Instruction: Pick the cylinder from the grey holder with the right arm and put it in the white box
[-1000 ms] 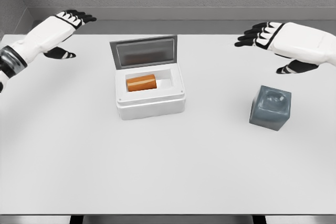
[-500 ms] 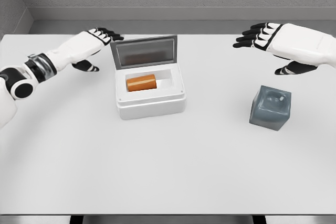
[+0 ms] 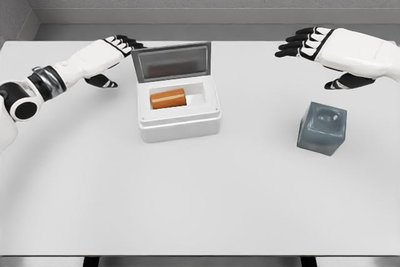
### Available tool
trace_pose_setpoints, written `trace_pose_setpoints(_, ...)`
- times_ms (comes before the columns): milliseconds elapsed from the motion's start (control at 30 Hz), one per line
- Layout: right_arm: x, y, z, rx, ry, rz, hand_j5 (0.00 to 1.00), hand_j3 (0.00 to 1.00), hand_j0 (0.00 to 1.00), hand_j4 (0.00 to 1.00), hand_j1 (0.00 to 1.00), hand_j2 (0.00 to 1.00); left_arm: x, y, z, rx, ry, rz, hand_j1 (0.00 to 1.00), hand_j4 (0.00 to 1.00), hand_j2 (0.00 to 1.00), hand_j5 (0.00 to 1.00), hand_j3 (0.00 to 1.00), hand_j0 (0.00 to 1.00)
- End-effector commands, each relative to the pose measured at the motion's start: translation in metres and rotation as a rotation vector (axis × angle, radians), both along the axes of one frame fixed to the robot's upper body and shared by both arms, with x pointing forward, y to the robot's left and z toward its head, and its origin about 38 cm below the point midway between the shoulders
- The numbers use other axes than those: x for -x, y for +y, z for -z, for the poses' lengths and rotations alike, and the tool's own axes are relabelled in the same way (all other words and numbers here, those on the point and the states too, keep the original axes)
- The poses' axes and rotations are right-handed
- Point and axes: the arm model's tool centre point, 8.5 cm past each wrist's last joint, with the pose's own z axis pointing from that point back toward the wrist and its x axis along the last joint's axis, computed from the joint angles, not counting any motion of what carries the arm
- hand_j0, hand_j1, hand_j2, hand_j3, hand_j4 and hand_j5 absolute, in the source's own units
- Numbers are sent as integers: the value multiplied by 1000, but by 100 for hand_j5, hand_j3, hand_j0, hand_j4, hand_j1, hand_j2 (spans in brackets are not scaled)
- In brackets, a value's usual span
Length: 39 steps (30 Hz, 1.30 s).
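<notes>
Taking the white box [image 3: 180,120] as my landmark, I read the scene from its left side across to its right.

Far to the left of the box I see my left arm coming in from the picture's edge, its dark wrist band showing. The left hand [image 3: 103,57] reaches toward the box's upper left corner, its black fingertips [image 3: 128,42] just beside the left edge of the raised lid [image 3: 171,62]; I cannot tell whether they touch it. Those fingers are stretched out and relaxed, the thumb dropped below the palm, and they hold nothing.

The box itself sits on the white table [image 3: 200,204], its lid propped up at the back with its greyish inner face toward me. Inside the box's recess lies the orange cylinder [image 3: 168,99], on its side, filling the left part of the cavity with a strip of white floor showing to its right.

Well to the right of the box, and a little nearer to me, stands the grey holder [image 3: 322,128], a dark block with a hollow in its top.

Behind the holder and also right of the box hovers my right hand [image 3: 334,51], above the table, fingers spread apart and extended leftward, thumb hanging beneath, gripping nothing.
</notes>
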Motion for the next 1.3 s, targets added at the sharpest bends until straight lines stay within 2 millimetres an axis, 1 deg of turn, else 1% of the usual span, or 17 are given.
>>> trace_pose_setpoints(0,0,0,0,-6,2,0,100,100,100,100,100,100,1,0,-4,4,-9,5,100,100,100,100,100,100)
trace_pose_setpoints(167,0,3,1,-12,5,-6,100,100,100,100,100,100,7,-3,0,5,-6,20,100,100,100,100,100,100)
trace_pose_setpoints(267,0,3,1,-12,3,-6,100,100,100,100,100,100,9,1,-7,-5,-22,27,100,100,100,100,100,100)
trace_pose_setpoints(400,0,3,1,-12,3,-6,100,100,100,100,100,100,12,-1,-11,-7,-34,42,100,100,100,100,100,100)
trace_pose_setpoints(467,0,3,1,-13,3,-7,100,100,100,100,100,100,17,0,-12,-8,-37,51,100,100,100,100,100,100)
trace_pose_setpoints(667,0,3,1,-13,3,-7,100,100,100,100,100,100,19,-2,-13,-10,-42,60,100,100,100,100,100,100)
trace_pose_setpoints(700,0,3,1,-13,3,-7,100,100,100,100,100,100,23,-2,-9,-3,-35,61,100,100,100,100,100,100)
trace_pose_setpoints(767,0,4,1,-14,3,-7,100,100,100,100,100,100,25,1,-13,-12,-45,66,100,100,100,100,100,100)
trace_pose_setpoints(867,0,6,2,-18,4,-12,100,100,100,100,100,100,29,-3,-12,-7,-46,79,100,100,100,100,100,100)
trace_pose_setpoints(900,0,6,2,-18,4,-12,100,100,100,100,100,100,30,2,-14,-16,-49,74,100,100,100,100,100,100)
trace_pose_setpoints(967,0,6,2,-18,4,-12,100,100,100,100,100,100,33,4,-19,-19,-63,82,100,100,100,100,100,100)
trace_pose_setpoints(1033,0,6,2,-18,4,-12,100,100,100,100,100,100,36,6,-17,-17,-57,81,100,100,100,100,100,100)
trace_pose_setpoints(1067,0,5,1,-18,3,-11,100,100,100,100,100,100,37,3,-20,-13,-67,88,100,100,100,100,100,100)
trace_pose_setpoints(1100,0,6,1,-18,2,-12,100,100,100,100,100,100,39,8,-17,-19,-59,83,100,100,100,100,100,100)
trace_pose_setpoints(1133,0,6,1,-17,2,-14,100,100,100,100,100,100,41,8,-21,-22,-69,89,100,100,100,100,100,100)
trace_pose_setpoints(1200,0,6,1,-17,1,-14,100,100,100,100,100,100,44,9,-20,-16,-70,87,100,100,100,100,100,100)
trace_pose_setpoints(1267,0,6,1,-17,2,-14,100,100,100,100,100,100,43,13,-21,-16,-69,78,100,100,100,100,100,100)
